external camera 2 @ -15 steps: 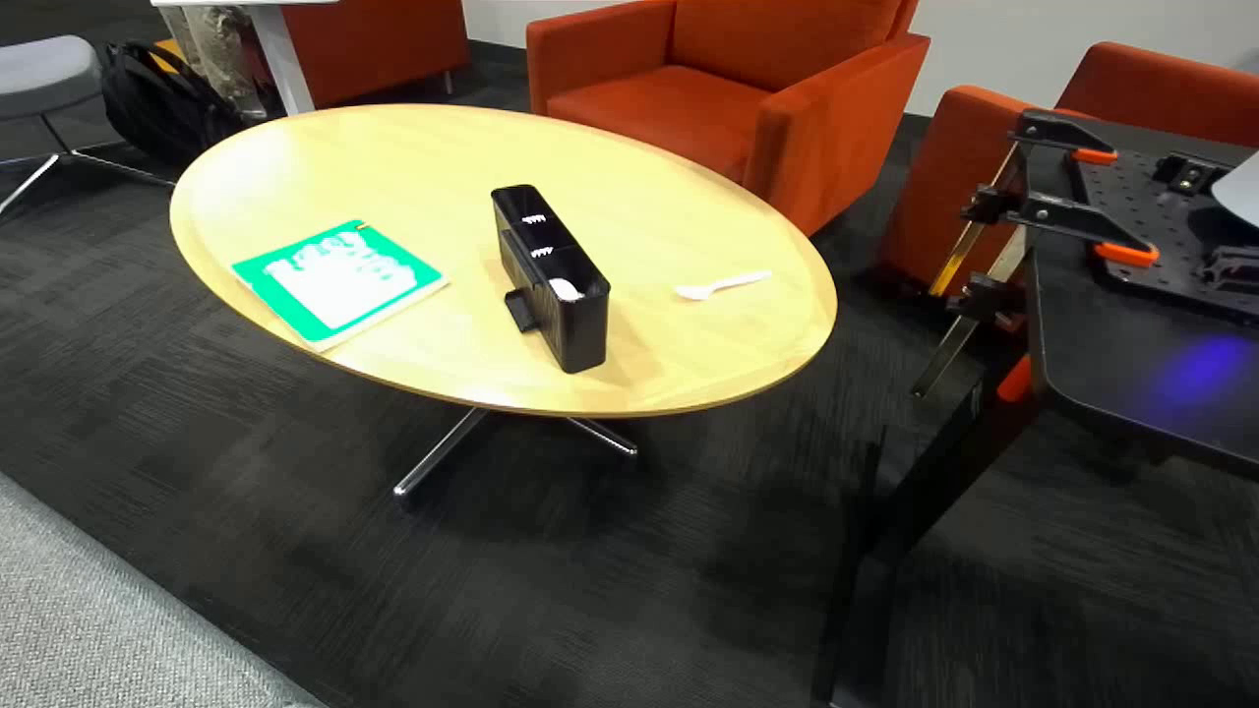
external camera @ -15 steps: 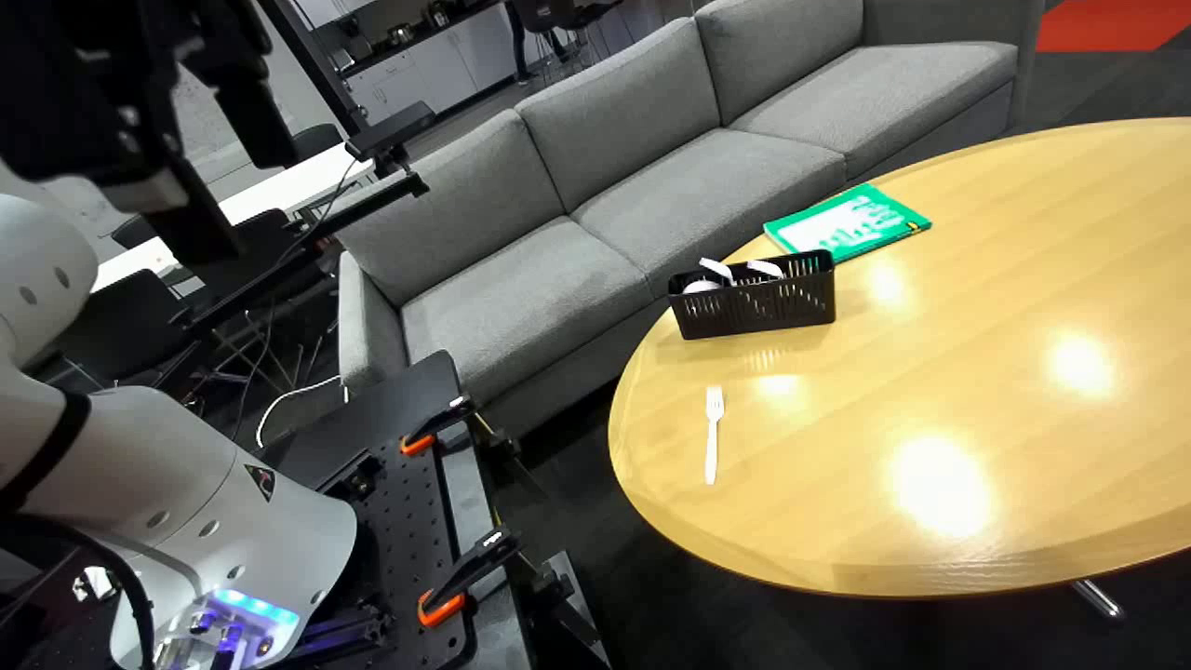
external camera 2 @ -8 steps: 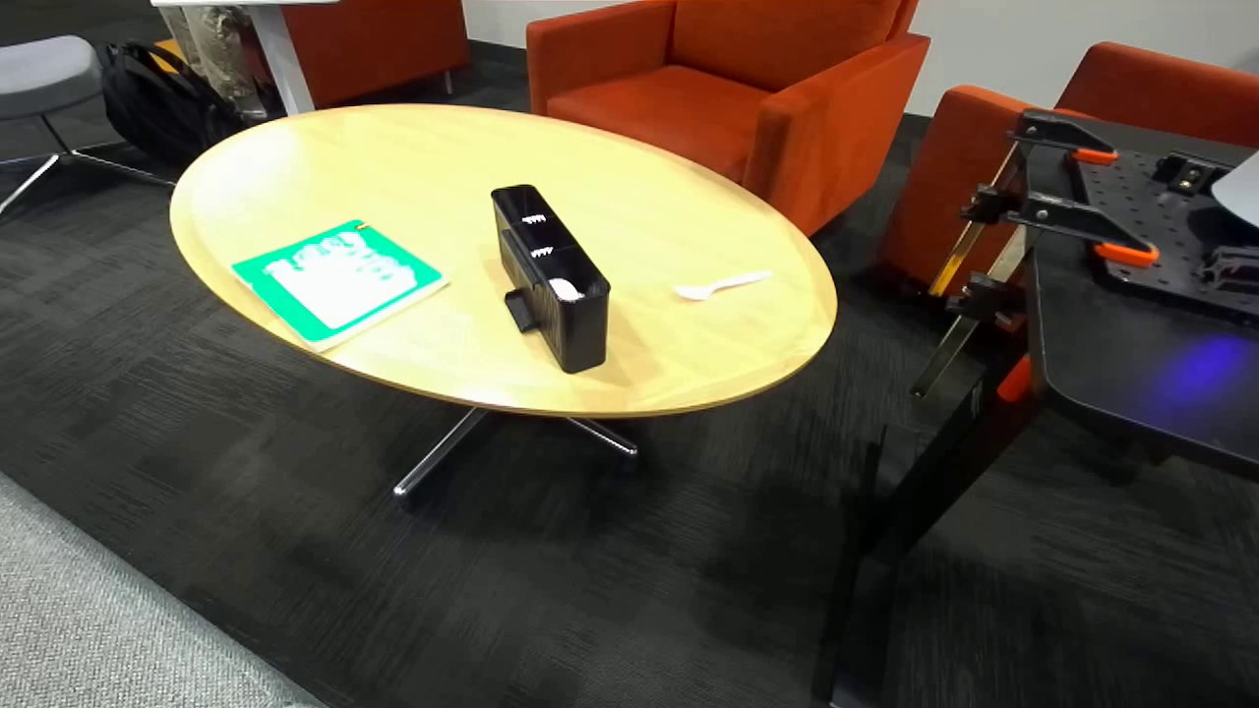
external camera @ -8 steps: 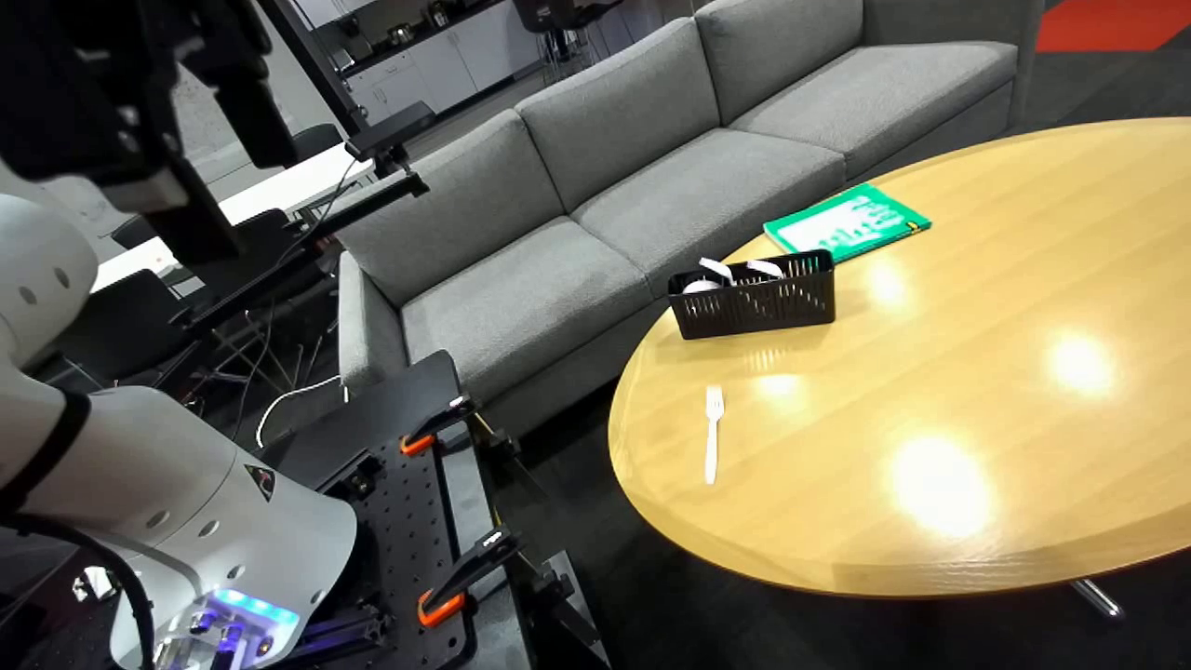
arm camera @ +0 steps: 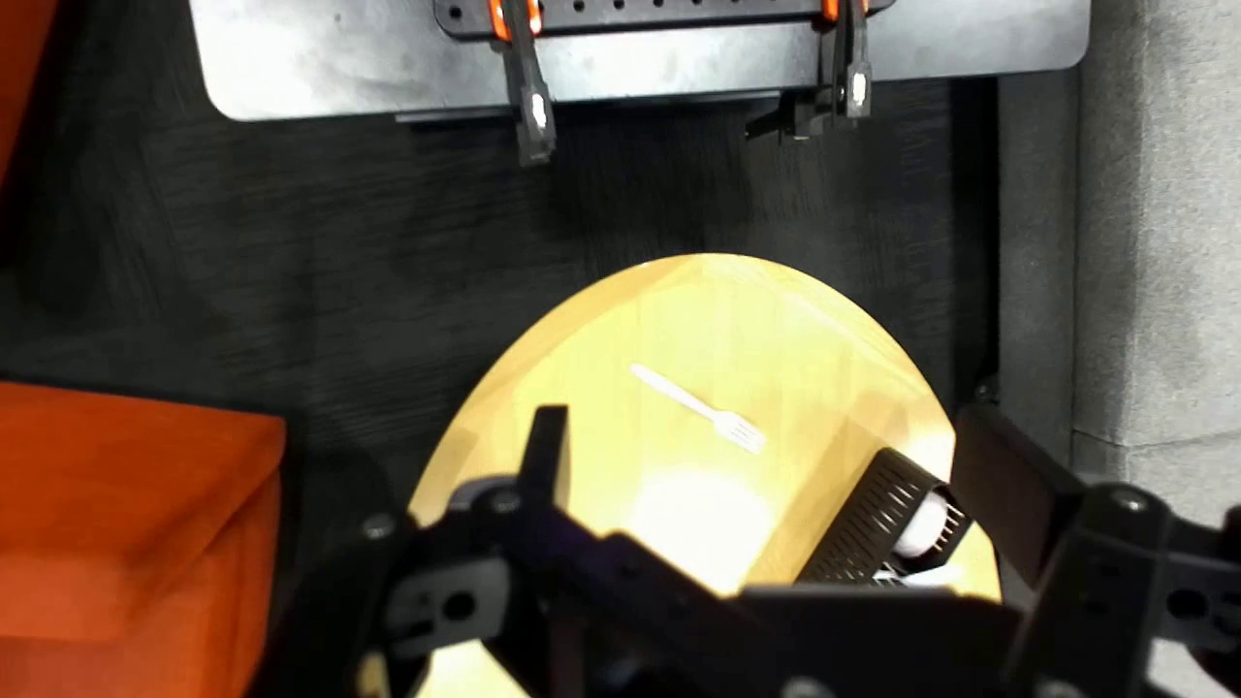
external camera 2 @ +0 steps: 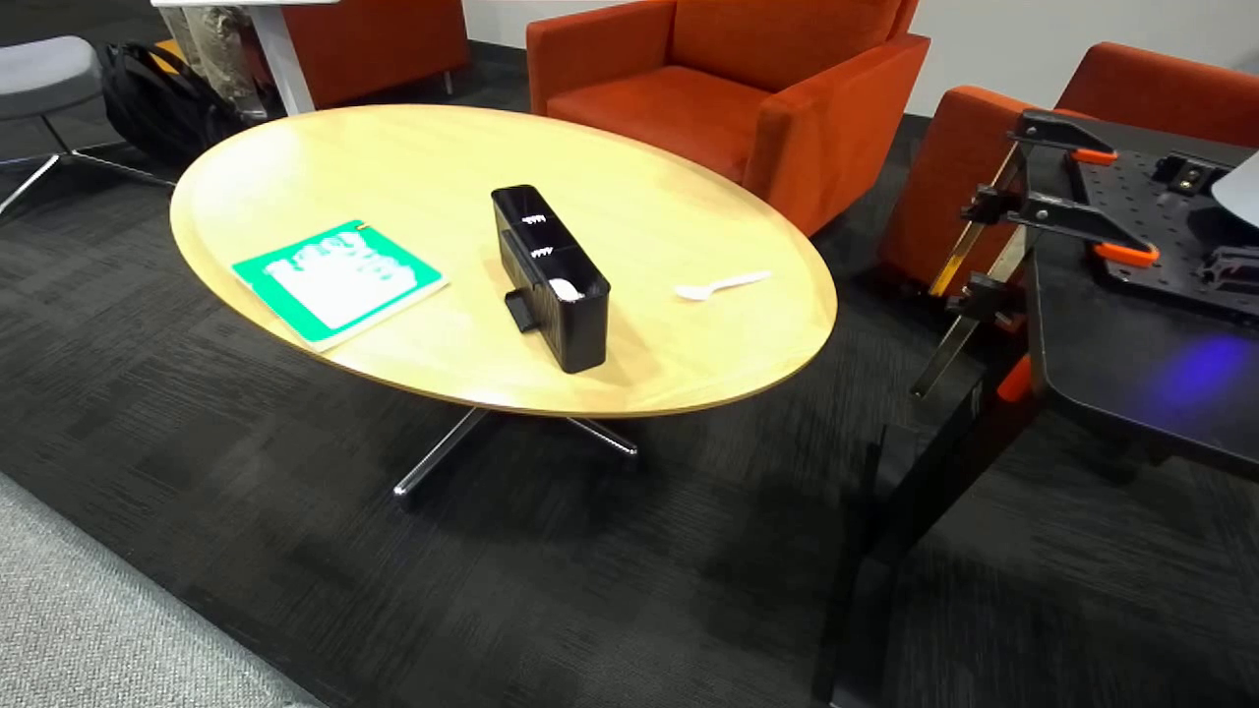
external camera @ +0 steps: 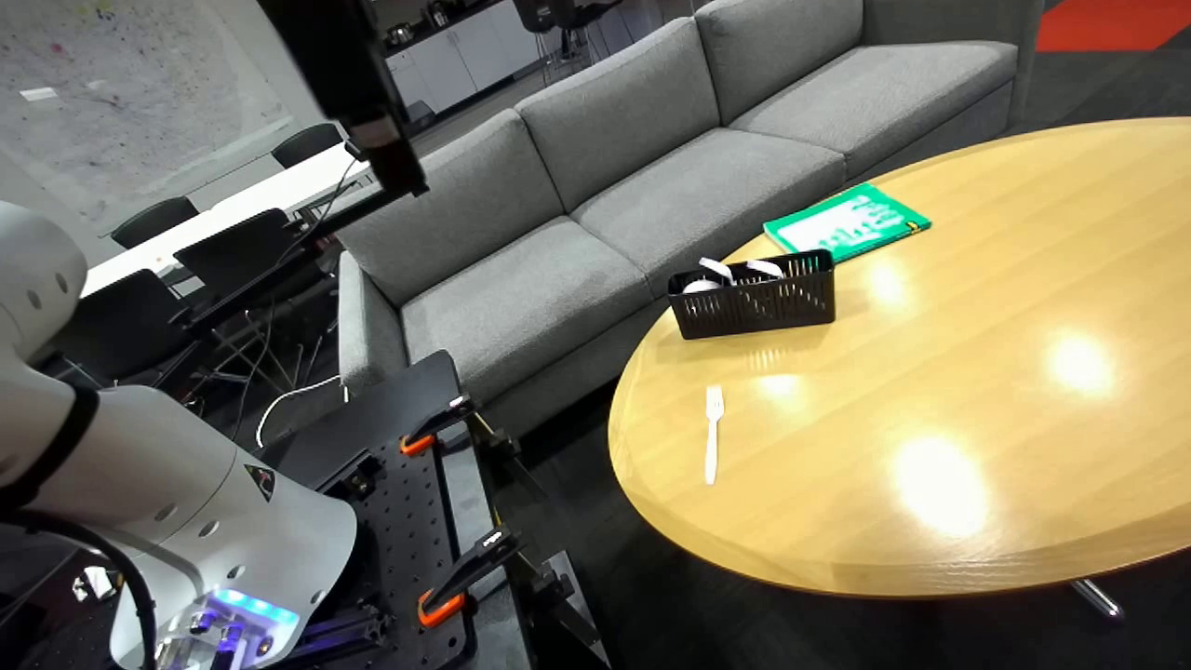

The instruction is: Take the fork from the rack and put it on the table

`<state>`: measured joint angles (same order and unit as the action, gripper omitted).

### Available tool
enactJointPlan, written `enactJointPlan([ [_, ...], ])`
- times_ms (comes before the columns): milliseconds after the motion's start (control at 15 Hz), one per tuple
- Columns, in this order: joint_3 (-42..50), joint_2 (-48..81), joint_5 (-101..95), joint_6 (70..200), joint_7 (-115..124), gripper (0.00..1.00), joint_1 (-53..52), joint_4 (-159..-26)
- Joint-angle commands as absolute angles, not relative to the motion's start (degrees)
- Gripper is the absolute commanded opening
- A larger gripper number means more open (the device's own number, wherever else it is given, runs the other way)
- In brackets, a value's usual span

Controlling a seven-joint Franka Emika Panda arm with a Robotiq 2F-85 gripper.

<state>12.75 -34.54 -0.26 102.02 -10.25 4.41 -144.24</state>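
Placing seems yet to begin, slim white plastic fork (arm camera: 697, 406) laid mid-frame on round wooden counter (arm camera: 601, 373), black fingers (arm camera: 1003, 485) gaping empty, approach to rack needed.

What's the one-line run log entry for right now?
jaws: open, empty | fork: on table, apart from rack | rack: on table, white items inside

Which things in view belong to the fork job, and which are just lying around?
Job: light-wood table; white fork, lying on it; black slotted rack; tool, open.

Just around: green-and-white booklet-like item; grey sofa; orange armchair; black backpack.
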Motion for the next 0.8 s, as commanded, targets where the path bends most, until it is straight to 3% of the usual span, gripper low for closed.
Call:
enactJointPlan([
  [0, 9.62, -26.50, 4.51, 110.53, -12.68, 1.00, 0.08, -143.11],
  [733, -2.17, 0.00, 10.93, 136.84, 1.99, 1.00, -4.55, -133.16],
])
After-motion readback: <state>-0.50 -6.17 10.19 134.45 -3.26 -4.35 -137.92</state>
